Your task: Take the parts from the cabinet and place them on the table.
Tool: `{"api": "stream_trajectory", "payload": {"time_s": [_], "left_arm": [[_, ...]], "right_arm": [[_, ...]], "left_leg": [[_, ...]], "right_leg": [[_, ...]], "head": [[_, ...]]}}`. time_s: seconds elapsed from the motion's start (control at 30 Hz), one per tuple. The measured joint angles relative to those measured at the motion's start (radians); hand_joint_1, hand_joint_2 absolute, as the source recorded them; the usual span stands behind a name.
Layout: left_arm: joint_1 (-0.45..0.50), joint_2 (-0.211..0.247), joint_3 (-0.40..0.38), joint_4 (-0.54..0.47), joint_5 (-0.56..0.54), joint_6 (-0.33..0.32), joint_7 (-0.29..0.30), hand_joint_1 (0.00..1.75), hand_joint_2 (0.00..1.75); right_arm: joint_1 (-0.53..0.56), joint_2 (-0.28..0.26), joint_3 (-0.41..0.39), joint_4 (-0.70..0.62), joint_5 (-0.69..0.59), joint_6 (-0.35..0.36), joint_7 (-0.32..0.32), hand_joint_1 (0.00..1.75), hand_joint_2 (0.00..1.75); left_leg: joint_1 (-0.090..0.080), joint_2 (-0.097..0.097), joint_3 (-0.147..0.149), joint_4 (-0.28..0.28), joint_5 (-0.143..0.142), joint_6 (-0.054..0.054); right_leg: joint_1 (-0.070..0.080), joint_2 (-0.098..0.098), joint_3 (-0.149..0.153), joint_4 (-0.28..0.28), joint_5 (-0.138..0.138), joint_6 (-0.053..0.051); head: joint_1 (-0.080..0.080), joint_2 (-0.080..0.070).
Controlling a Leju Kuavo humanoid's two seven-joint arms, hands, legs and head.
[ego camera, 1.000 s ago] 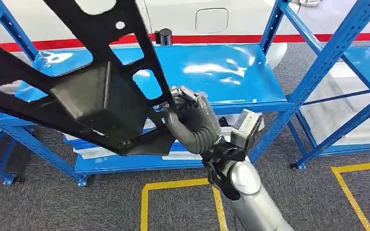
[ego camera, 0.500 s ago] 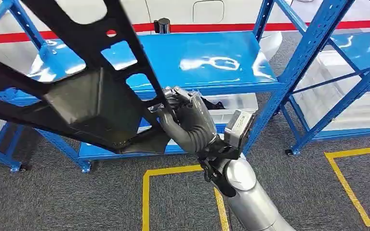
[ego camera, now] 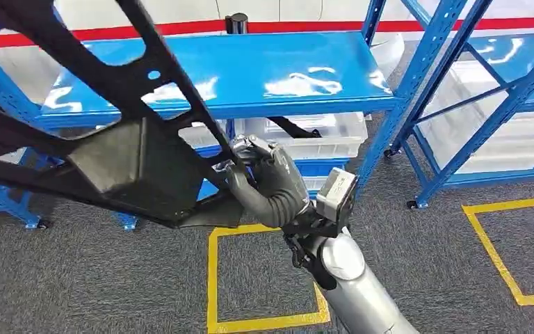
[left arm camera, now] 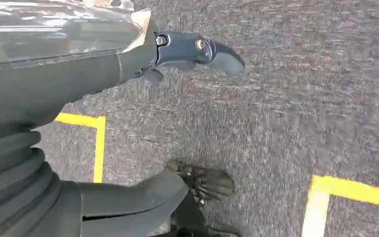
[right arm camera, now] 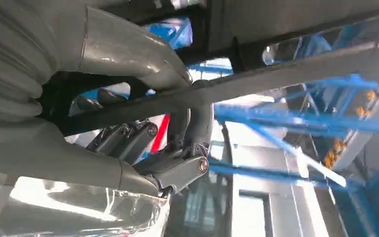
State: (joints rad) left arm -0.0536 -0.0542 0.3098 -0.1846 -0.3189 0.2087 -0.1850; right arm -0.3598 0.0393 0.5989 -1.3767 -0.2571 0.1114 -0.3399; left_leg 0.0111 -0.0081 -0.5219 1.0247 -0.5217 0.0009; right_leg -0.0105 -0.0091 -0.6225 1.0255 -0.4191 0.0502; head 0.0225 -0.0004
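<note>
Carrying step: right hand (ego camera: pixel 268 182) fingers (right arm camera: pixel 128 140) wrapped on black frame part (ego camera: pixel 135 163), clear of blue cabinet (ego camera: pixel 222 69); left hand (left arm camera: pixel 197 49) holding nothing; next, bring to bench.

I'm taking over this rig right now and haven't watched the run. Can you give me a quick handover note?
Right hand: grips the black frame part by one of its bars, held up clear of the blue cabinet.
Left hand: holds nothing, fingers apart, hanging over the grey floor.
Done: the part is off the shelf.
Left: carry it to the table and set it down. More parts may lie in the clear bins below; contents unclear.
</note>
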Motion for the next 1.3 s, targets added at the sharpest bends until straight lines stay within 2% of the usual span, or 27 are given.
{"api": "stream_trajectory", "payload": {"time_s": [0.03,0.1,0.17,0.2,0.23,0.3,0.33,0.4,0.43,0.5,0.53,0.57,0.6,0.63,0.67,0.7,0.77,0.8,0.83,0.87,0.9,1.03,1.07,1.13,1.2,1.23,1.3], "left_arm": [[0.001,-0.002,0.000,0.000,-0.002,0.000,0.001,0.00,1.75],[-0.002,-0.001,0.000,0.000,-0.003,0.000,0.004,0.00,1.75],[-0.002,0.001,0.002,0.000,-0.003,0.000,0.004,0.00,1.75],[-0.002,0.000,0.002,0.000,-0.003,0.000,0.004,0.00,1.75],[-0.001,0.000,0.002,0.000,-0.003,0.000,0.005,0.00,1.75],[-0.001,-0.001,0.003,0.000,-0.003,0.000,0.010,0.00,1.75],[-0.001,-0.001,0.003,0.000,-0.003,0.000,0.010,0.00,1.75],[-0.002,-0.003,0.004,0.000,-0.003,0.000,0.012,0.00,1.75],[-0.002,-0.003,0.005,0.000,-0.003,0.000,0.012,0.00,1.75],[-0.001,-0.003,0.006,0.000,-0.005,0.001,0.009,0.00,1.75],[0.003,-0.002,0.006,0.000,-0.007,0.002,0.006,0.00,1.75],[0.005,0.000,0.006,0.000,-0.011,0.006,0.003,0.00,1.75],[0.006,-0.001,0.006,0.000,-0.016,0.009,0.003,0.00,1.75],[0.005,-0.002,0.006,0.000,-0.018,0.010,0.003,0.00,1.75],[0.004,-0.001,0.006,0.000,-0.018,0.010,0.003,0.00,1.75],[0.004,-0.001,0.006,0.000,-0.018,0.010,0.003,0.00,1.75],[0.005,0.000,0.006,0.000,-0.018,0.011,0.006,0.00,1.75],[0.005,0.000,0.006,0.000,-0.018,0.011,0.007,0.00,1.75],[0.004,0.000,0.006,0.000,-0.019,0.013,0.010,0.00,1.75],[0.003,0.001,0.006,0.000,-0.019,0.015,0.010,0.00,1.75],[0.000,0.001,0.006,0.000,-0.020,0.016,0.010,0.00,1.75],[0.002,0.001,0.006,0.000,-0.023,0.019,0.013,0.00,1.75],[0.003,0.000,0.006,0.000,-0.023,0.019,0.013,0.00,1.75],[-0.001,0.001,0.006,0.000,-0.026,0.019,0.013,0.00,1.75],[-0.001,0.001,0.006,0.000,-0.026,0.019,0.013,0.00,1.75],[0.001,0.000,0.006,0.000,-0.026,0.019,0.013,0.00,1.75],[0.002,0.000,0.006,0.000,-0.026,0.019,0.013,0.00,1.75]], "right_arm": [[-0.001,-0.002,0.000,0.007,0.000,0.003,0.001,1.75,1.75],[-0.002,-0.002,0.002,0.014,0.000,0.005,0.004,1.75,1.75],[-0.004,-0.003,0.002,0.019,0.000,0.005,0.004,1.75,1.75],[-0.004,-0.003,0.002,0.023,0.000,0.005,0.004,1.75,1.75],[-0.004,-0.003,0.003,0.028,0.000,0.006,0.005,1.75,1.75],[-0.004,0.000,0.005,0.035,0.000,0.014,0.006,1.75,1.75],[-0.006,0.004,0.006,0.038,0.002,0.016,0.007,1.75,1.75],[-0.016,0.016,0.008,0.043,0.004,0.021,0.010,1.75,1.75],[-0.019,0.020,0.010,0.047,0.004,0.022,0.011,1.75,1.75],[-0.019,0.025,0.014,0.056,0.005,0.022,0.012,1.75,1.75],[-0.018,0.027,0.016,0.061,0.006,0.022,0.012,1.75,1.75],[-0.020,0.031,0.021,0.066,0.009,0.022,0.012,1.75,1.75],[-0.019,0.034,0.022,0.068,0.012,0.022,0.011,1.75,1.75],[-0.019,0.039,0.025,0.069,0.017,0.022,0.011,1.75,1.75],[-0.020,0.042,0.026,0.071,0.021,0.023,0.011,1.75,1.75],[-0.020,0.044,0.028,0.074,0.023,0.024,0.011,1.75,1.75],[-0.019,0.047,0.029,0.079,0.024,0.024,0.011,1.75,1.75],[-0.019,0.048,0.029,0.081,0.024,0.024,0.011,1.75,1.75],[-0.020,0.048,0.029,0.083,0.024,0.024,0.012,1.75,1.75],[-0.020,0.049,0.029,0.083,0.024,0.024,0.012,1.75,1.75],[-0.021,0.049,0.029,0.083,0.026,0.026,0.012,1.75,1.75],[-0.023,0.051,0.032,0.084,0.032,0.033,0.012,1.75,1.75],[-0.024,0.050,0.032,0.085,0.033,0.034,0.012,1.75,1.75],[-0.026,0.047,0.035,0.085,0.034,0.034,0.011,1.75,1.75],[-0.021,0.040,0.039,0.090,0.034,0.034,0.011,1.75,1.75],[-0.021,0.038,0.039,0.093,0.034,0.034,0.011,1.75,1.75],[-0.021,0.037,0.040,0.095,0.034,0.034,0.011,1.75,1.75]], "left_leg": [[0.010,0.005,-0.013,-0.012,0.018,0.023],[0.005,0.009,-0.044,-0.013,0.047,0.041],[0.002,0.010,-0.076,-0.013,0.072,0.044],[0.001,0.011,-0.094,-0.012,0.086,0.045],[0.001,0.013,-0.111,-0.012,0.100,0.043],[0.001,0.014,-0.141,-0.011,0.125,0.038],[0.001,0.014,-0.156,-0.011,0.139,0.034],[-0.004,0.012,-0.172,-0.008,0.161,0.022],[-0.005,0.013,-0.174,-0.012,0.177,0.017],[-0.002,0.012,-0.175,-0.027,0.201,0.007],[0.000,0.009,-0.179,-0.031,0.209,-0.001],[0.005,0.007,-0.188,-0.017,0.174,-0.006],[0.007,0.007,-0.198,0.025,0.105,-0.008],[0.008,0.005,-0.215,0.097,0.033,-0.013],[0.009,0.005,-0.233,0.173,-0.011,-0.018],[0.010,0.005,-0.249,0.243,-0.025,-0.024],[0.013,0.007,-0.236,0.289,0.031,-0.029],[0.016,0.011,-0.200,0.246,0.058,-0.030],[0.017,0.025,-0.132,0.152,0.077,-0.029],[0.018,0.057,-0.066,0.058,0.077,-0.026],[0.006,0.091,-0.033,0.009,0.051,-0.026],[0.000,0.052,-0.052,-0.020,0.055,0.011],[0.007,0.045,-0.052,-0.026,0.063,0.022],[0.007,0.026,-0.064,-0.028,0.074,0.037],[0.004,0.001,-0.077,-0.027,0.084,0.041],[0.003,-0.011,-0.082,-0.027,0.089,0.040],[0.003,-0.035,-0.089,-0.026,0.096,0.036]], "right_leg": [[0.004,0.000,-0.013,0.008,-0.005,0.004],[0.001,0.004,-0.047,0.077,-0.102,-0.014],[0.001,0.005,-0.072,0.218,-0.191,-0.022],[0.001,0.005,-0.078,0.283,-0.205,-0.016],[0.001,0.005,-0.067,0.307,-0.192,-0.004],[0.000,0.005,0.003,0.244,-0.132,0.021],[0.000,0.005,0.063,0.167,-0.112,0.023],[0.010,0.005,0.213,-0.039,-0.152,0.000],[0.012,0.007,0.212,-0.068,-0.167,-0.009],[0.018,0.008,0.196,-0.061,-0.154,-0.017],[0.003,0.005,0.188,-0.065,-0.141,-0.033],[-0.003,-0.002,0.180,-0.065,-0.131,-0.042],[-0.003,-0.004,0.170,-0.065,-0.119,-0.060],[-0.002,-0.010,0.157,-0.065,-0.108,-0.066],[-0.001,-0.015,0.149,-0.064,-0.099,-0.066],[0.001,-0.022,0.142,-0.063,-0.089,-0.065],[0.001,-0.039,0.118,-0.057,-0.076,-0.057],[-0.001,-0.047,0.110,-0.052,-0.073,-0.053],[-0.002,-0.055,0.104,-0.045,-0.073,-0.052],[0.000,-0.063,0.102,-0.038,-0.073,-0.050],[0.010,-0.072,0.094,-0.034,-0.075,-0.046],[0.017,-0.112,0.086,-0.031,-0.063,-0.023],[0.009,-0.083,0.072,-0.020,-0.079,-0.020],[0.007,-0.015,0.028,0.090,-0.142,-0.030],[0.007,0.003,-0.044,0.264,-0.208,-0.034],[0.007,0.005,-0.058,0.298,-0.214,-0.029],[0.006,0.007,-0.012,0.215,-0.176,-0.014]], "head": [[0.002,0.000],[0.005,0.000],[0.005,0.000],[0.005,0.000],[0.005,0.000],[0.005,0.000],[0.005,0.000],[0.005,0.000],[0.000,0.000],[0.003,0.000],[0.002,0.000],[0.002,0.000],[0.000,0.000],[-0.001,0.000],[-0.001,0.000],[-0.001,0.000],[-0.001,0.000],[-0.002,0.000],[-0.001,0.000],[-0.002,0.000],[-0.003,0.000],[0.002,0.000],[0.003,0.000],[0.004,0.000],[0.003,0.000],[0.003,0.000],[0.003,0.000]]}}
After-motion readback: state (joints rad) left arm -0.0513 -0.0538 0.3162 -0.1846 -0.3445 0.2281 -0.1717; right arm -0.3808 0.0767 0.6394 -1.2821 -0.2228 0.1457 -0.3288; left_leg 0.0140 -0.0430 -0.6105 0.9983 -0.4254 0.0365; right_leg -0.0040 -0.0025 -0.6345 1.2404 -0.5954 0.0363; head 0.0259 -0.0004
